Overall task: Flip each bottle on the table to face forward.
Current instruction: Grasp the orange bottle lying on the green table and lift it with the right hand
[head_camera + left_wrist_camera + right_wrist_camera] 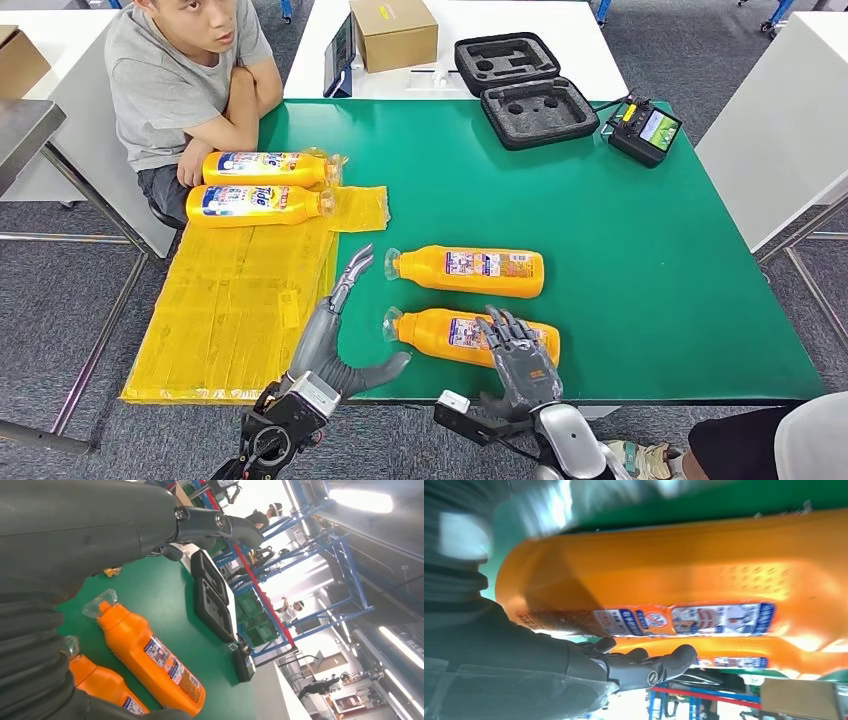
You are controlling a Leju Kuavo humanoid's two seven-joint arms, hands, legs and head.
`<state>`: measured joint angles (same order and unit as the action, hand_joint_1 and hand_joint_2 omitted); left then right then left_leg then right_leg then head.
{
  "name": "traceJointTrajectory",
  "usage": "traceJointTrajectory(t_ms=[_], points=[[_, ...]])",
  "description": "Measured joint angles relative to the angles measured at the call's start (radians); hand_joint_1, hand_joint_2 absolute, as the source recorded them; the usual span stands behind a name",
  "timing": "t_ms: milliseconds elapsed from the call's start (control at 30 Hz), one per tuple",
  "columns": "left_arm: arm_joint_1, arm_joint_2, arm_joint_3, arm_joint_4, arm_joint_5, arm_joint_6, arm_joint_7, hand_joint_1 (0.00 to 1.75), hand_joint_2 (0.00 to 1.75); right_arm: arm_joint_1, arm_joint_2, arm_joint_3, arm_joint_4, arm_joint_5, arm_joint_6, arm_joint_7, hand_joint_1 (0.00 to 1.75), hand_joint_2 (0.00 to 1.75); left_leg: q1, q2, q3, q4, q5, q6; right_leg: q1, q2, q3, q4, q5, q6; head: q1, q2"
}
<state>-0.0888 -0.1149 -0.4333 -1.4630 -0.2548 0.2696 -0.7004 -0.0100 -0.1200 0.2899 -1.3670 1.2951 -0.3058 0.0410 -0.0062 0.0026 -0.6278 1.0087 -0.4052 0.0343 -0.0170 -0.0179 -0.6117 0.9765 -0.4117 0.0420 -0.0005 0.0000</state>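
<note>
Right hand: at 6 o'clock, fingers open above the near orange bottle, holding nothing.
Left hand: at 7 o'clock, fingers spread, holding nothing.
Second orange bottle: just beyond, lying flat (cap toward 9 o'clock).
Yellow bottles: two, at 10 o'clock, on a yellow sheet.
Green table: foam case at 12 o'clock.
</note>
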Motion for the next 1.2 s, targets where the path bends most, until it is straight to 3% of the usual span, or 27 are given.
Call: traceJointTrajectory(t_ms=[433, 733, 1167, 1200], points=[[0.000, -0.016, 0.003, 0.001, -0.004, -0.024, 0.000, 0.00, 1.75, 0.005, 0.007, -0.117, 0.020, 0.033, -0.042, 0.009, 0.00, 1.75, 0.000, 0.000, 0.000, 0.000, 0.000, 0.000, 0.000, 0.000, 0.000, 0.000, 0.000, 0.000, 0.000, 0.000], [-0.003, -0.033, 0.003, 0.009, -0.014, -0.028, 0.000, 0.00, 1.75, 0.001, 0.026, -0.183, 0.058, -0.009, -0.067, -0.029, 0.00, 1.75, 0.000, 0.000, 0.000, 0.000, 0.000, 0.000, 0.000, 0.000, 0.000, 0.000, 0.000, 0.000, 0.000, 0.000], [-0.004, -0.037, 0.008, 0.013, -0.014, -0.027, 0.000, 0.00, 1.75, -0.055, 0.060, -0.223, 0.161, -0.046, -0.070, -0.064, 0.00, 1.75, 0.000, 0.000, 0.004, 0.000, 0.000, 0.000, 0.000, 0.001, 0.003, 0.000, 0.000, 0.000, 0.000, 0.000], [-0.004, -0.037, 0.008, 0.013, -0.014, -0.027, 0.000, 0.00, 1.75, -0.056, 0.061, -0.224, 0.164, -0.047, -0.070, -0.064, 0.07, 1.75, 0.000, 0.000, 0.004, 0.000, 0.000, 0.000, 0.000, 0.001, 0.003, 0.000, 0.000, 0.000, 0.000, 0.000]])
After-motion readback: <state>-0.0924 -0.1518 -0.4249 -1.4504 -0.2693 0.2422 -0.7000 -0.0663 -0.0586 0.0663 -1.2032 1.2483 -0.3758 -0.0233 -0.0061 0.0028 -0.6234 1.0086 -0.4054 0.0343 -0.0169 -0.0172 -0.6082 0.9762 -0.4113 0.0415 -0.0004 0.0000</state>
